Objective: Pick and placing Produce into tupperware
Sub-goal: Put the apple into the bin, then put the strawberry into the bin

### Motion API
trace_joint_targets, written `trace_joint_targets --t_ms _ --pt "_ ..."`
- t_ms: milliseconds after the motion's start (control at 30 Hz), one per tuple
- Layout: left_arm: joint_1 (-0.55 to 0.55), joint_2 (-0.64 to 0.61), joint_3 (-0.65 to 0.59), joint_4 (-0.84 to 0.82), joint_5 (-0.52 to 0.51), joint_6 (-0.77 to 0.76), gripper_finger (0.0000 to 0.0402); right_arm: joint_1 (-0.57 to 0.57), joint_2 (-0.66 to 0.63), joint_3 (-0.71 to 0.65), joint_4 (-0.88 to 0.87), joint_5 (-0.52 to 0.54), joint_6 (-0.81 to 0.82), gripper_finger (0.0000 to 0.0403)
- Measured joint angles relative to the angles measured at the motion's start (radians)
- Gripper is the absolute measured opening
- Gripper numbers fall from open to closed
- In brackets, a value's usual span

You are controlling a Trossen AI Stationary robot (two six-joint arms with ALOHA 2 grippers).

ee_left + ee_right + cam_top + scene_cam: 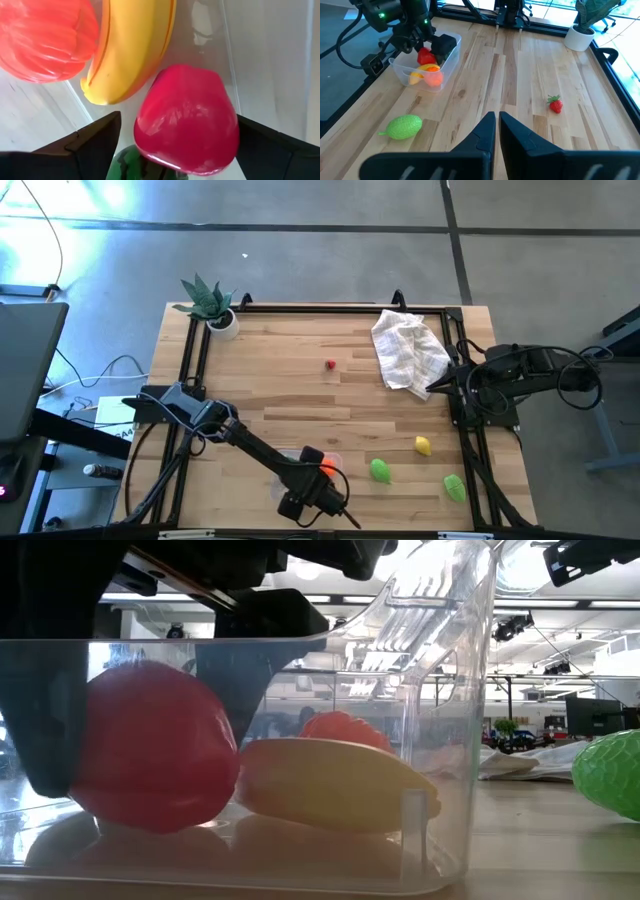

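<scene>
Releasing red pepper [186, 117] into tupperware [447, 57], beside banana [131, 47]. Left end effector [175, 145] inside container, fingers apart, flanking pepper. Lift straight up, clear of walls. Right end effector [498, 125] together, waiting at worktop [520, 90] edge.

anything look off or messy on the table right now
Only the white cloth looks untidy: it lies crumpled in a heap at the table's far right corner. The container stands upright and nothing has spilled.
</scene>
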Motion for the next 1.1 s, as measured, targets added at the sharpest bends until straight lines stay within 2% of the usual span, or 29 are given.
trace_joint_targets --t_ms 700,867,1100 --pt "0.0 -0.098 0.002 -0.026 0.014 -0.023 0.0308 0.0 0.0 0.0 0.0 0.0 0.0 0.0016" --pt "0.023 -0.147 0.002 -0.044 -0.054 -0.017 0.0307 0.0 0.0 0.0 0.0 0.0 0.0 0.0016" --pt "0.122 -0.248 0.002 -0.012 -0.183 0.06 0.0302 0.0 0.0 0.0 0.0 0.0 0.0 0.0016"
